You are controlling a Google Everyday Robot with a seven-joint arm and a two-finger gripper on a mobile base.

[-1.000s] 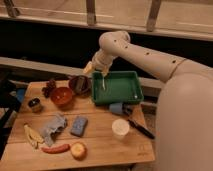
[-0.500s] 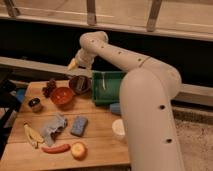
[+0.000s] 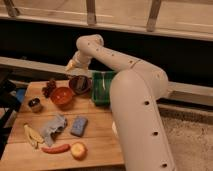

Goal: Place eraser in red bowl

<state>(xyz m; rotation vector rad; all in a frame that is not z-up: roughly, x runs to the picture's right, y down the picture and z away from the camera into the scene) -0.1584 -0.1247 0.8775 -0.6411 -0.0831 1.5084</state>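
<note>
The red bowl (image 3: pixel 62 96) is bright orange-red and sits on the wooden table (image 3: pixel 100 145), left of centre. I cannot see anything inside it. My gripper (image 3: pixel 70 65) hangs at the end of the white arm (image 3: pixel 107 55). It is above and behind the table's back edge, up and to the right of the red bowl and just above the darker maroon bowl (image 3: pixel 80 84). The eraser is not in view; the gripper is part open and holds nothing.
A green tray (image 3: pixel 101 89) stands right of the maroon bowl, partly behind my arm. Dark grapes (image 3: pixel 49 88), a small cup (image 3: pixel 35 104), a grey cloth (image 3: pixel 54 126), a blue-grey sponge pad (image 3: pixel 79 126), a banana (image 3: pixel 32 135), a red sausage-like item (image 3: pixel 56 148) and a peach (image 3: pixel 78 150) lie around.
My arm has swung left from over the green tray to above the bowls. The arm's body now hides the right part of the table.
</note>
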